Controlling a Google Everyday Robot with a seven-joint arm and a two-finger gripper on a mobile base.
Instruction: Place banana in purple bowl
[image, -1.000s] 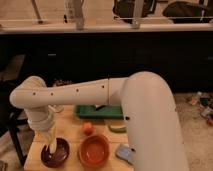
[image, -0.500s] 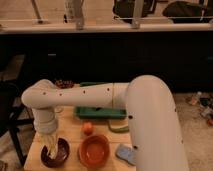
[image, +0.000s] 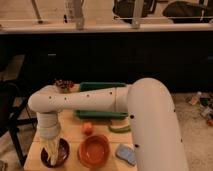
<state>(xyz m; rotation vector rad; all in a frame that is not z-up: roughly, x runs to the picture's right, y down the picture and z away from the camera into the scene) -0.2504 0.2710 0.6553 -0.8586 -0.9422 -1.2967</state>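
Observation:
The purple bowl (image: 64, 153) sits at the front left corner of the wooden table. My gripper (image: 52, 150) hangs down at a slant from the white arm (image: 85, 102) and reaches into this bowl. A pale yellowish shape lies at the gripper's tip inside the bowl. I cannot tell whether that shape is the banana or part of the gripper. No banana shows anywhere else on the table.
An orange bowl (image: 94, 150) stands right of the purple one. Behind it are a small orange fruit (image: 88, 128) and a green vegetable (image: 120, 129). A green tray (image: 102, 89) lies at the back, and a blue-grey pad (image: 125, 153) at the front right.
The gripper has moved slightly right and lower, down into the purple bowl. The arm's elbow has shifted right with it.

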